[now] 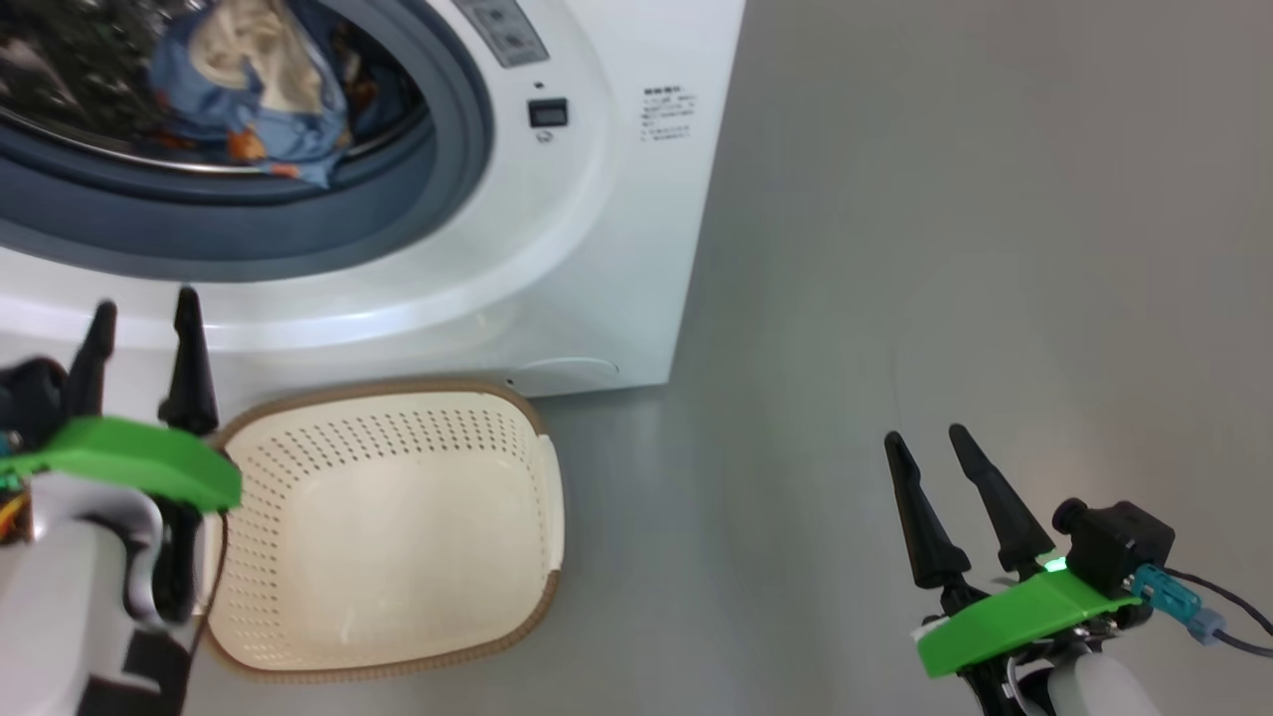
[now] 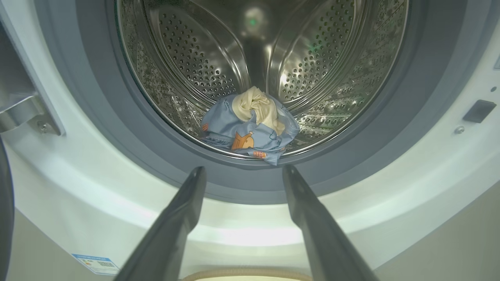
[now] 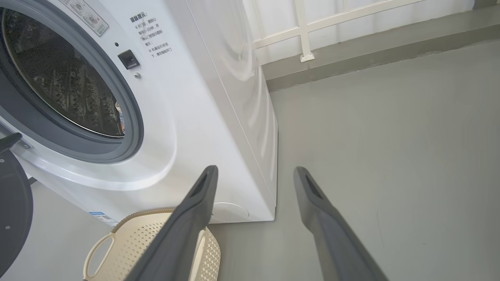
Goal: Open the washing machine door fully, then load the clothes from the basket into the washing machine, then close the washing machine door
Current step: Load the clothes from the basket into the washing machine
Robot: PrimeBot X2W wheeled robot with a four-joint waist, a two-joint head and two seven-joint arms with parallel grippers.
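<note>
**Clothes in the drum, both pincers open and holding nothing**

The clothes [image 2: 250,125] lie bunched at the bottom front of the steel drum [image 2: 320,58]. They are light-blue fabric with orange prints and a pale beige fold on top, and one corner hangs over the inner lip of the grey-blue gasket [image 2: 97,117]. The washing machine [image 1: 597,249] stands on a grey floor [image 1: 945,249]. The washing machine door [image 3: 15,210] is swung open, and its black rim shows at the left edge of the right wrist view. The basket [image 1: 398,517] sits on the floor just in front of the machine's lower front panel, its perforated cream inside in plain sight.

The left pincer [image 2: 244,168] points at the drum mouth from outside the gasket. Its fingers are spread wide with nothing between them, and in the head view it hangs above the basket's left rim. The right pincer [image 1: 926,435] is well apart to the right, over bare floor beyond the machine's corner, also wide open and gripping nothing.
</note>
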